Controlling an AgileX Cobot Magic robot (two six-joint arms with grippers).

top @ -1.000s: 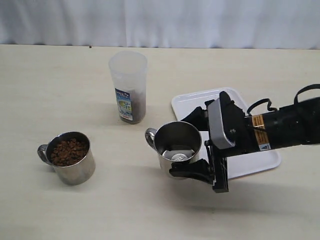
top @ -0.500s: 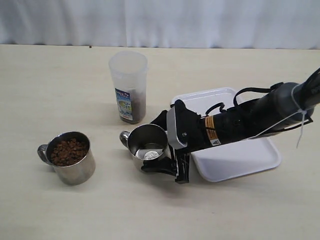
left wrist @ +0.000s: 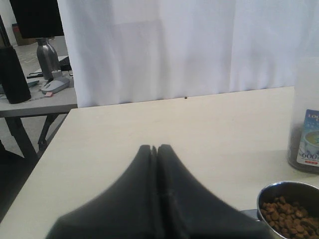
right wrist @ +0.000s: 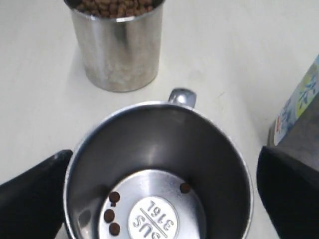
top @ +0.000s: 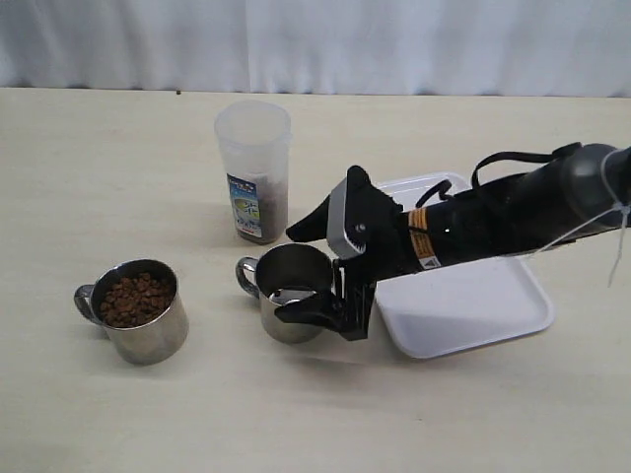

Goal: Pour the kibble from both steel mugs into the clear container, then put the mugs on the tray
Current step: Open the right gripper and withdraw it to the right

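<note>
The clear container (top: 253, 172) stands upright on the pale worktop (top: 99, 158). Its blue-and-white label (top: 245, 207) faces the exterior camera, and a dark layer of kibble (top: 271, 212) fills its lower part.

Just camera-side of the container, a little toward the view's right, the nearly empty steel mug (top: 286, 305) stands upright on the worktop without touching the container. Its loop handle (top: 246, 276) is turned toward the view's left. The right wrist view looks straight down into this mug, where a few stray pellets (right wrist: 109, 215) lie on the stamped bottom.

The right hand (top: 288, 276) is spread wide around that mug, one finger (top: 317, 222) on the container side and the other finger (top: 314, 315) on the side away from the container. In the right wrist view the far finger sits right against the mug wall, while the container-side finger looks just clear of it. The mug rests on the worktop and is not lifted.

The right arm (top: 493, 222) reaches in over the tray corner nearest the container. The white tray (top: 473, 310) lies flat to the view's right of the container and nearer the camera.

The full steel mug (top: 138, 315) stands well apart from the container, toward the view's left and nearer the camera, with more kibble heaped inside it.

The left hand (left wrist: 153, 148) has its two fingers pressed together with nothing between them. It hangs above the worktop, and its camera catches the full mug's rim with the container beyond it.
</note>
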